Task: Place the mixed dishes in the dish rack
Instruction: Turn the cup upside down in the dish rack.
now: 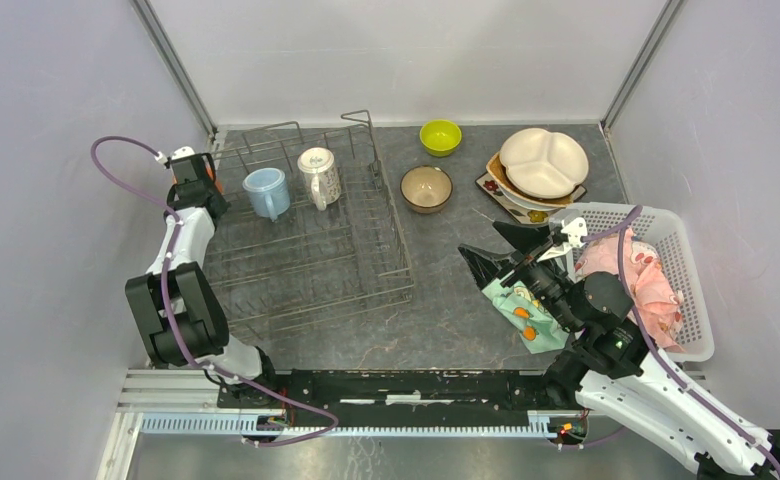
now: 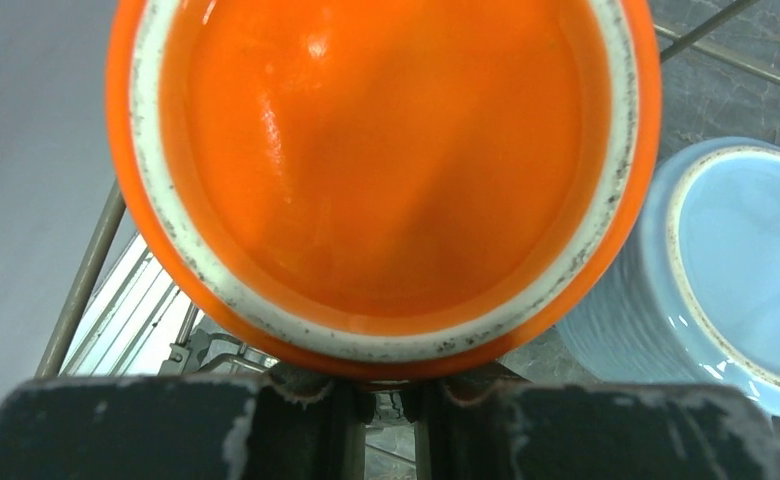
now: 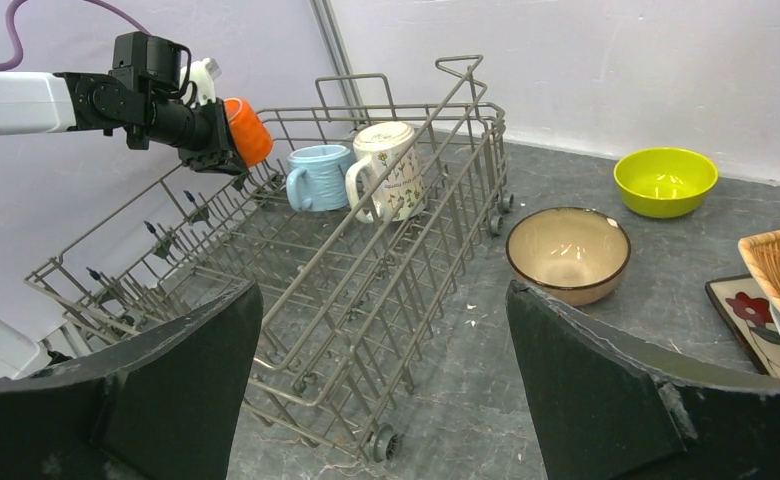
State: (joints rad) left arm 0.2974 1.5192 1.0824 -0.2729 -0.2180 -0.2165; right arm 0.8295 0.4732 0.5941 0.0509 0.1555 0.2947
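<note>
Left claw point(image 2: 391, 388) clamps orange mug point(image 2: 386, 170) above upper-left corner of dish rack point(image 1: 306, 270), beside light-blue mug point(image 1: 266, 192); right claw point(image 1: 479, 238) spread wide.

Three mugs: one orange mug point(image 3: 247, 131), one light-blue mug point(image 1: 266, 192), one white patterned mug point(image 1: 319, 176). Two bowls: one lime-green bowl point(image 1: 440, 137), one tan bowl point(image 1: 426, 188). One stack of plates at the far right of the table point(image 1: 456, 310): the cream three-section plate point(image 1: 543, 162) on top, at least two beneath, full count hidden. One dish rack point(image 1: 306, 260). One white basket point(image 1: 694, 290). Two cloths: one teal cloth point(image 1: 518, 318), one pink cloth point(image 1: 651, 285).
</note>
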